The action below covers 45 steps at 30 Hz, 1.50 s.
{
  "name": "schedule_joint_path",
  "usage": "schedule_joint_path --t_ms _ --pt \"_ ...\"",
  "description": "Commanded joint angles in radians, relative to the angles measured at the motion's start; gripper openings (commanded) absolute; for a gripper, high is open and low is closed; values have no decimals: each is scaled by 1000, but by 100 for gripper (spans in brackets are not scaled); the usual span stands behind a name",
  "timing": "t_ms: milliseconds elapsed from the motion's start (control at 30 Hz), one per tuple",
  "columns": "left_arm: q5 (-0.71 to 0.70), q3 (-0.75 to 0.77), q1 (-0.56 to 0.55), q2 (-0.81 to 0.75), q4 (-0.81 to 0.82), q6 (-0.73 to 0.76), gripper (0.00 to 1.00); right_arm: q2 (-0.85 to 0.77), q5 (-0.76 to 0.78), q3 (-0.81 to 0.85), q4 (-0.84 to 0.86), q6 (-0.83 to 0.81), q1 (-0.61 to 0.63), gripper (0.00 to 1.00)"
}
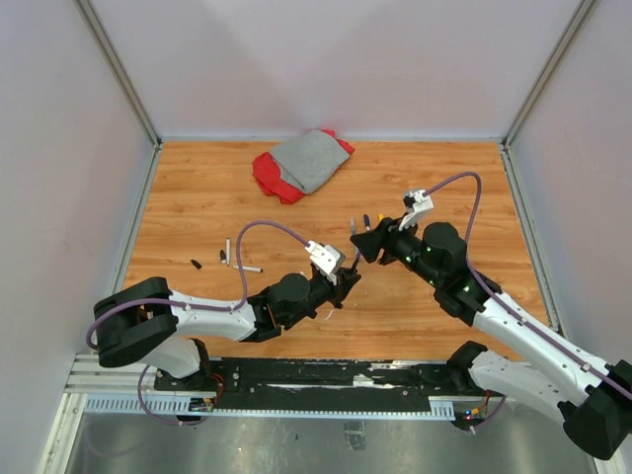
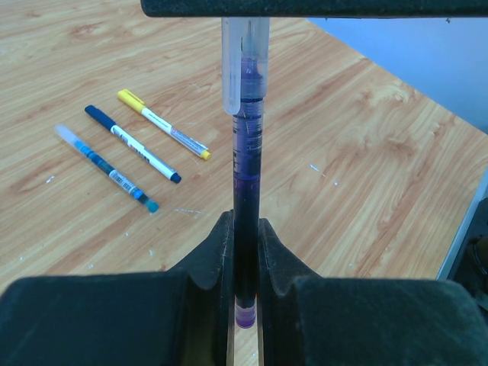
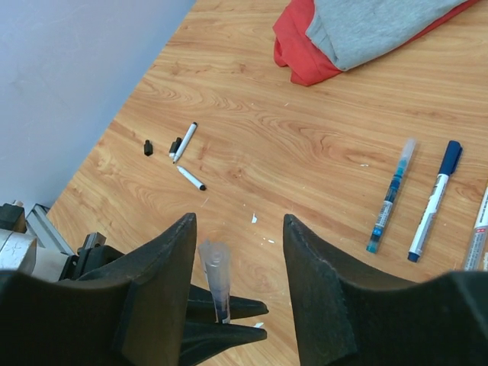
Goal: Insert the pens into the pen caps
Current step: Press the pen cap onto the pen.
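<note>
On the wood-grain table point(image 1: 197, 197) (pale walls point(image 1: 296, 59) around), left pincer point(image 2: 245, 236) grips a purple pen point(image 2: 245, 168); right pincer point(image 3: 240, 229) gapes.

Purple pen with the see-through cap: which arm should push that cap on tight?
Probably right. The right gripper is open on either side of the clear cap, ready to press it. The left gripper is shut on the purple pen, so it can only hold it steady.
</note>
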Motion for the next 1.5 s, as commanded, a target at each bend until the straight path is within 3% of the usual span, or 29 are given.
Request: schedule_joint_path --t_ms 0,200,400,700,967,1467 --pt "-12 32 -5 3 43 19 0 10 -23 27 60 1 -7 46" --pt "-11 35 -4 4 40 18 0 17 -34 18 60 -2 -8 29" --pt "-24 36 -4 4 38 13 1 13 -36 -43 56 -7 -5 1" --pt "-39 29 -4 -6 42 5 0 -3 -50 -214 125 41 13 1" --pt "-43 6 -4 -32 63 -4 1 -7 102 -370 230 135 143 0" --pt "-56 3 -4 -35 66 -5 1 264 224 -424 471 268 376 1"
